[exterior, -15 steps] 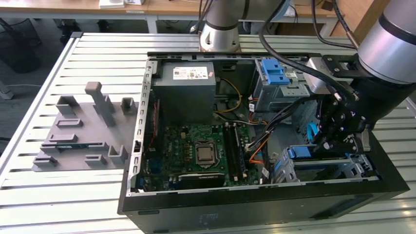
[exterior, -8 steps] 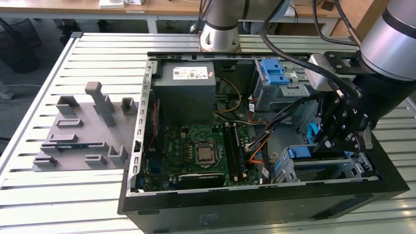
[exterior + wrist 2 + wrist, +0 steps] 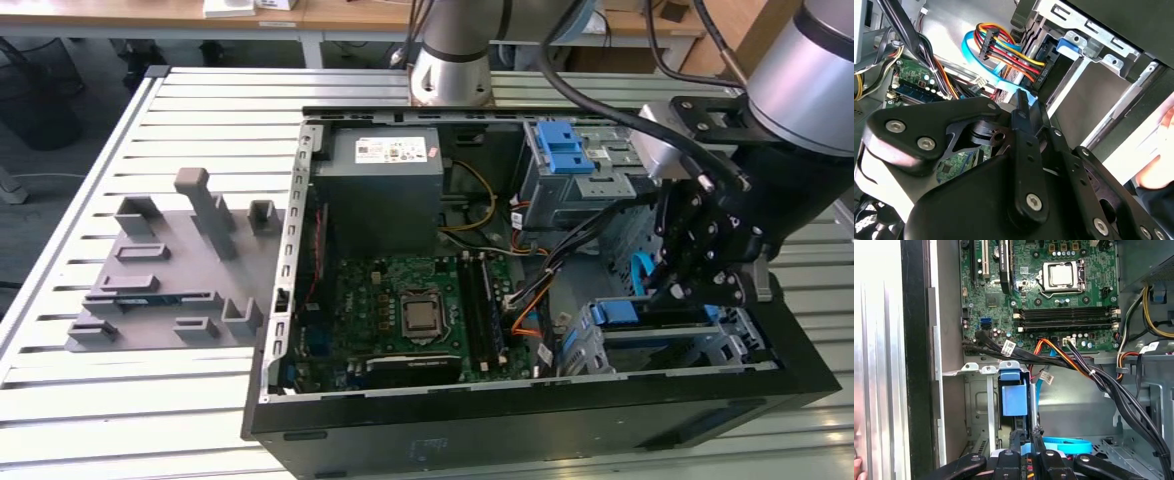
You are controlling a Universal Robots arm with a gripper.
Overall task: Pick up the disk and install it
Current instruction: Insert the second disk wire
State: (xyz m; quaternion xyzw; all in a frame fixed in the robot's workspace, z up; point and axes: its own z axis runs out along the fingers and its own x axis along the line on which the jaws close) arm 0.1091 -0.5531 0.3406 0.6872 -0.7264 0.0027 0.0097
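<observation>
The disk (image 3: 1014,397) sits in the lower drive cage, beyond my fingertips, its blue bracket showing and its thin metal side running down to the fingertips. My gripper (image 3: 1025,440) is part open at the disk's near end. In the exterior view the gripper (image 3: 663,292) hangs inside the open computer case, at the exterior view's right. The disk (image 3: 642,275) is dark with blue bracket ends there, inside the lower drive cage (image 3: 727,345). The metal walls of that cage (image 3: 979,405) flank the disk. In the second wrist view the gripper's (image 3: 1024,102) black linkage hides the disk.
The motherboard (image 3: 414,310) lies in the case's middle, with a grey power supply (image 3: 380,175) behind it. Cable bundles (image 3: 1094,375) and a blue flat cable (image 3: 1069,445) run close to the cage. An upper cage carries a blue latch (image 3: 566,150). A grey fixture (image 3: 174,265) sits on the table. A person's hand (image 3: 1154,170) is nearby.
</observation>
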